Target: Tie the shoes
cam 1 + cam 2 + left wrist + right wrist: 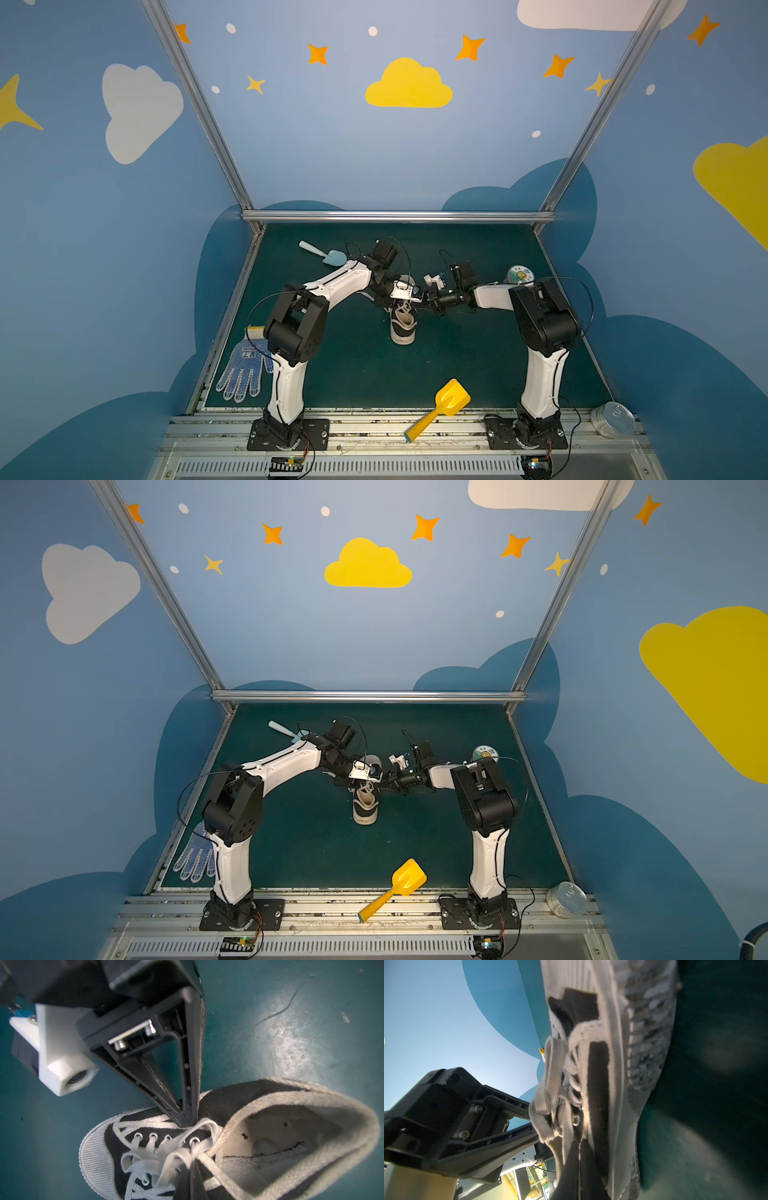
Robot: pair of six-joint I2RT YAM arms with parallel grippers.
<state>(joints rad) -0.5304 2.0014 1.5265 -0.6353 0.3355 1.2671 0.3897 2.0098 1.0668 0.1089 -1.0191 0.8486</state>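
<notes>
A small black canvas shoe with a white sole sits near the middle of the green counter, heel toward the arm bases, between my two arms in both top views. Its cream laces lie in a loose tangle over the eyelets. My left gripper is closed, and strands run straight into its tips, so I judge it pinches a lace. My right gripper is closed too, its tips pressed on a strand beside the far side of the lacing. I expect the shoe to be light and likely to slide or tip when pulled, and the flat woven laces to be soft and limp. The place to hold is the free lace near the crossing, not the canvas.
</notes>
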